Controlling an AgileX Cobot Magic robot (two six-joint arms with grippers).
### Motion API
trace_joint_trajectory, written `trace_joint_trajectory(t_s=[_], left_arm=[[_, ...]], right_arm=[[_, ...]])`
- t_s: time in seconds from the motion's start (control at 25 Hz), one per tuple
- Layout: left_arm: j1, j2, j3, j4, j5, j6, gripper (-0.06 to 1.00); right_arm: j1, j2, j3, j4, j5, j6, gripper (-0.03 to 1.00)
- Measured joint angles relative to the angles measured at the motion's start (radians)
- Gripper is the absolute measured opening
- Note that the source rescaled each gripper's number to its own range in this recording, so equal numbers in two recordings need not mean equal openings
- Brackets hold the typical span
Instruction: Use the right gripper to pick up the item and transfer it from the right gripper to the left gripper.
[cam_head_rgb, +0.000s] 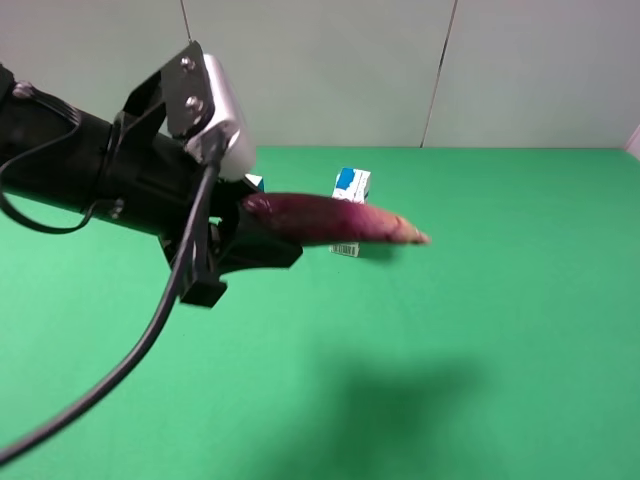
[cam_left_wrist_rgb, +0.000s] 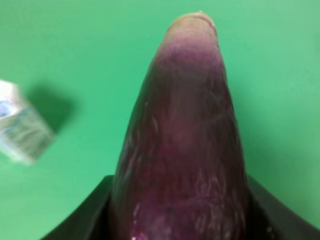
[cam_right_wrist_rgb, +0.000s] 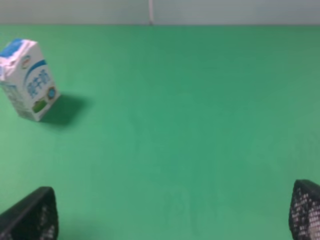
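Note:
The long dark-purple eggplant (cam_head_rgb: 330, 220) is held in the air by my left gripper (cam_head_rgb: 255, 238), which is shut on its thick end. Its pale tan pointed end points right, above the green table. In the left wrist view the eggplant (cam_left_wrist_rgb: 185, 145) fills the middle, and the black fingers (cam_left_wrist_rgb: 82, 220) press on both sides of it. My right gripper (cam_right_wrist_rgb: 167, 215) is open and empty. Only its two black fingertips (cam_right_wrist_rgb: 30, 215) show, far apart, high over the table. The right arm is out of the exterior high view.
A white-and-blue milk carton (cam_head_rgb: 351, 186) stands on the green table (cam_head_rgb: 480, 330) behind the eggplant; it also shows in the right wrist view (cam_right_wrist_rgb: 27, 80) and, blurred, in the left wrist view (cam_left_wrist_rgb: 20, 130). The left arm's thick black cable (cam_head_rgb: 120, 370) hangs down at the front left.

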Motion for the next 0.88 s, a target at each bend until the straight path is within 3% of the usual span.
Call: trace_joint_trajectory(t_s=[0.2, 0.64, 0.76, 0.88], left_arm=[[0.000, 0.000, 0.000, -0.001, -0.168, -0.090, 0.00], [0.000, 0.000, 0.000, -0.006, -0.574, -0.099, 0.00], [0.000, 0.000, 0.000, -0.058, -0.676, -0.096, 0.00], [0.000, 0.000, 0.000, -0.164, -0.774, -0.051, 0.00]], right_arm=[[-0.008, 0.000, 0.000, 0.001, 0.000, 0.000, 1.00], [-0.008, 0.000, 0.000, 0.002, 0.000, 0.000, 1.00], [-0.008, 0.000, 0.000, 0.003, 0.000, 0.000, 1.00], [-0.008, 0.000, 0.000, 0.003, 0.000, 0.000, 1.00]])
